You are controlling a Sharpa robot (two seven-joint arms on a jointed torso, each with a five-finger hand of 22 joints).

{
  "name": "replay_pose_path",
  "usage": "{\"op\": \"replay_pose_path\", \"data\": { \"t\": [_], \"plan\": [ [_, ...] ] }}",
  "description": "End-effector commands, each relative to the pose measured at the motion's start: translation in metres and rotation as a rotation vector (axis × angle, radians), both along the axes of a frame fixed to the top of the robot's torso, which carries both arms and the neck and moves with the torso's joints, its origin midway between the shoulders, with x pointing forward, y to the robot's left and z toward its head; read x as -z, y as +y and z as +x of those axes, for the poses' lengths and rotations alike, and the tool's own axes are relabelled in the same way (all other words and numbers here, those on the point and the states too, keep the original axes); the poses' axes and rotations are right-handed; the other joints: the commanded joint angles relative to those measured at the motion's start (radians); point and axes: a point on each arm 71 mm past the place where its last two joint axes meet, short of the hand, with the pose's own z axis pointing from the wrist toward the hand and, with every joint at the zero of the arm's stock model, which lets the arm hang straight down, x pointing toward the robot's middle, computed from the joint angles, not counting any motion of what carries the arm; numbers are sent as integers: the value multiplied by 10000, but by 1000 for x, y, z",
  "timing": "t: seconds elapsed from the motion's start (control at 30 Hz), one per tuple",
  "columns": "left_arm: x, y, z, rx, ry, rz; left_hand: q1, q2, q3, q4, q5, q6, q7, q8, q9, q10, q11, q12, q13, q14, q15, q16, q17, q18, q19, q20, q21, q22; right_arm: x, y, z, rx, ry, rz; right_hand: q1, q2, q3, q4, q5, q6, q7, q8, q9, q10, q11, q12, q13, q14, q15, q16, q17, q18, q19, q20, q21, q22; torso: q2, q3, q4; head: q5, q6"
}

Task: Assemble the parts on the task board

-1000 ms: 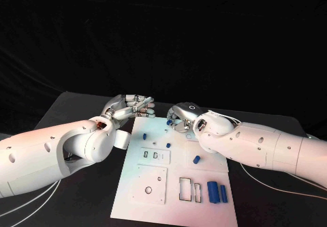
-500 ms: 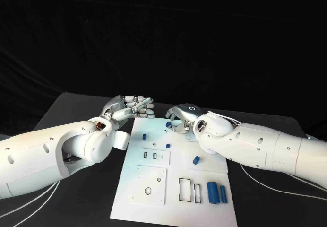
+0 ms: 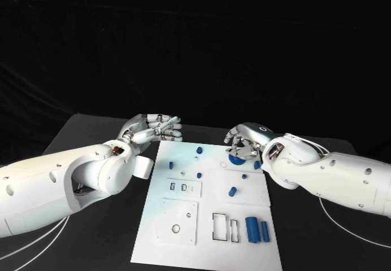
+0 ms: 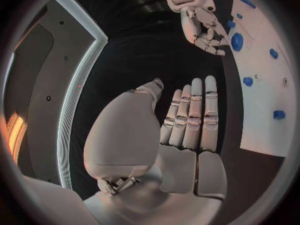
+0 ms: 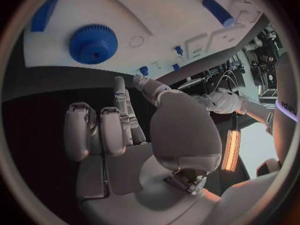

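Near the robot, 2 long blue parts [image 3: 258, 229] lie on the board [image 3: 163, 248]. Farther up, the right hand [image 3: 244, 148] has moved off to the board's right edge. It holds nothing, fingers a little apart, just above the gear [image 3: 236, 160]. I think the gear is next. The left hand [image 3: 153, 131] stays empty past the far left corner, fingers loosely bent. The table [image 3: 98, 237] is black.

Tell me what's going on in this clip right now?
Both hands hover at the far end of the white task board, holding nothing. The right hand hangs over a blue gear lying on the board, fingers not gripping it. The left hand waits off the board's far left corner. Several small blue parts lie loose on the board.
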Motion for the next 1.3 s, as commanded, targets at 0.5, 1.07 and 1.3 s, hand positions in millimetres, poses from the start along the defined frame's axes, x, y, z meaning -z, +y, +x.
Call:
{"op": "replay_pose_path", "data": {
  "t": [0.5,1.07,1.3],
  "plan": [
    [-2,1,-2,245,-146,-288,-90,26,-66,7,-45,-48,5,-38,-14,-45,1,-47,-1,-70,-2,56,21,112,-66,34,26,-15,15,-53,-4,1679,2833,1229,313,-92,-1325,547,461,-1415,76,780,693,1127,102,11126,11054,742,72,1245,2789,-323,468,60,423,911,-86,105,-123,-112,-4],
    [-1,1,-1,269,-114,-283,-90,26,-66,7,-45,-48,5,-38,-14,-45,1,-47,-1,-70,-2,56,21,112,-66,34,26,-15,27,-34,5,1677,2600,911,359,-35,-1404,602,503,-1630,157,812,704,1534,187,11673,11765,834,160,1420,3345,-387,640,141,611,1194,-39,105,-83,-77,-36],
    [-1,1,-1,290,-91,-280,-90,26,-66,7,-45,-48,5,-38,-14,-45,1,-47,-1,-70,-2,56,21,112,-66,34,26,-15,27,-33,8,1775,2416,791,434,3,-1379,577,466,-1712,185,797,697,1473,213,11648,11725,836,186,1429,3371,-386,634,164,608,1197,-48,105,-88,-69,-73]
  ]
}}
